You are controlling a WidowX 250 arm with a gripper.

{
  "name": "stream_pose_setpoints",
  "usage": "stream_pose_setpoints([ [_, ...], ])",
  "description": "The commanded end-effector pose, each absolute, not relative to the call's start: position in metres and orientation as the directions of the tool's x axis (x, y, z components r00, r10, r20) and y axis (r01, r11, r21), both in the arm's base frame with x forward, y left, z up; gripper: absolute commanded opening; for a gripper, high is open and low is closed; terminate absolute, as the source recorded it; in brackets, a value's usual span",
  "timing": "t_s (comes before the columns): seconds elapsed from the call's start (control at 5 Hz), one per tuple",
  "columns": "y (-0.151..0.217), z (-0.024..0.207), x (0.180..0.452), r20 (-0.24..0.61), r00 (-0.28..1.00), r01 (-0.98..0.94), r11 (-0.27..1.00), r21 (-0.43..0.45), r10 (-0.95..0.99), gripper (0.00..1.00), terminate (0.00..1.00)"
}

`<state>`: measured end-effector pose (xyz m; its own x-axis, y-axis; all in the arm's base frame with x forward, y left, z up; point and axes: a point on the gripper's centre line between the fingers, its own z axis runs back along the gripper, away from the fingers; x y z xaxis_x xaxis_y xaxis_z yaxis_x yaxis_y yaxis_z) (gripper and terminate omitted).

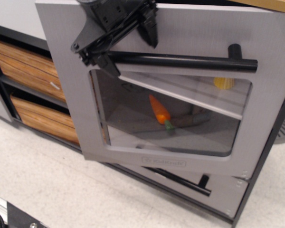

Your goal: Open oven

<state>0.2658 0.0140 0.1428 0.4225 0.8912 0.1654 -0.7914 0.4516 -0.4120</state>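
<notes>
Clearly the claw (115, 45) hooks the oven's (180, 33) black handle (180, 61), door ajar.

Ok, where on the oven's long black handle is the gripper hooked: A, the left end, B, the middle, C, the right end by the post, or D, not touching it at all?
A: the gripper is hooked on the left end of the black handle, while the rest of the bar out to the right post is bare, and the oven door hangs partly open.
</notes>
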Motion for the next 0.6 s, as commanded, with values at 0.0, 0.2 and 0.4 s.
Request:
stream_pose_setpoints([
  [0.0, 0.026, 0.167, 0.229, 0.214, 0.643, -0.632, 0.667, -0.394, 0.735, 1.00, 0.00],
  [0.2, 0.033, 0.143, 0.195, 0.190, 0.809, -0.519, 0.828, -0.212, 0.556, 1.00, 0.00],
  [0.4, 0.051, 0.119, 0.189, 0.188, 0.871, -0.459, 0.888, -0.016, 0.454, 1.00, 0.00],
])
